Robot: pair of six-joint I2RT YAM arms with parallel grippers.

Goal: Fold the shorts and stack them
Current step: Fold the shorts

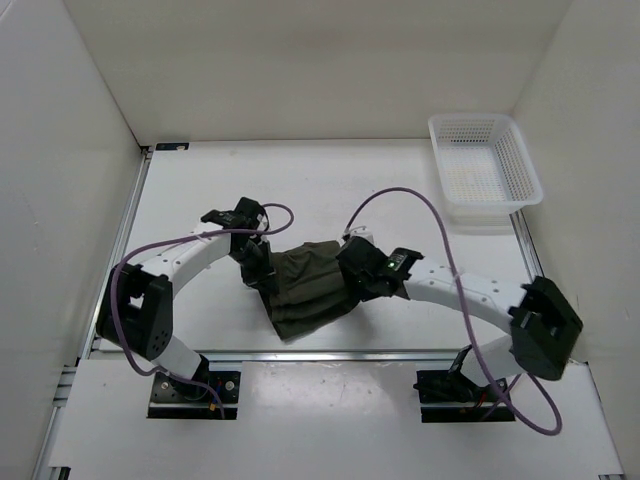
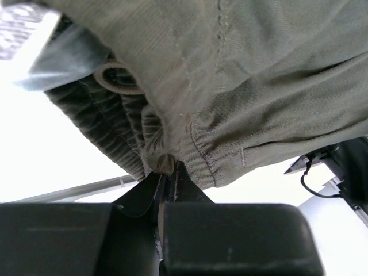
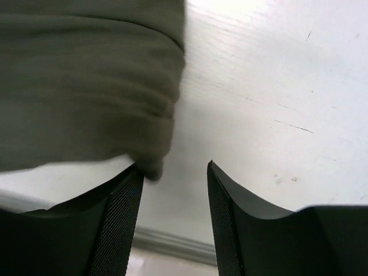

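Begins nearest, at 6 o'clock, with the two arm bases (image 1: 185,388) bolted to the front edge, purple cables (image 1: 400,195) looping off both arms.

Reaches in from 7 o'clock with the left pincer (image 1: 258,262) and grips the shorts (image 1: 310,285) at their 9 o'clock end. Shows this close up in the left wrist view: left pincer (image 2: 169,172) closed tight, black fingertips (image 2: 146,192) pinched on the gathered waistband (image 2: 115,123), olive cloth of the shorts (image 2: 259,86) draped above and across.

Comes in from 4 o'clock with the right pincer (image 1: 352,262), set against the 3 o'clock end of the garment. Stands open there in the right wrist view: right pincer (image 3: 175,184) with both fingers (image 3: 115,230) apart, bare white bench (image 3: 276,86) showing through the gap, a rolled fold of the shorts (image 3: 86,86) touching the tip of the finger on the 9 o'clock side.

Leaves the shorts bunched and creased between the two pincers, about mid-bench (image 1: 320,190), slightly toward 6 o'clock.

Ends farthest, at 1 o'clock, with a white mesh basket (image 1: 484,170) in the bench corner, well apart from the cloth.
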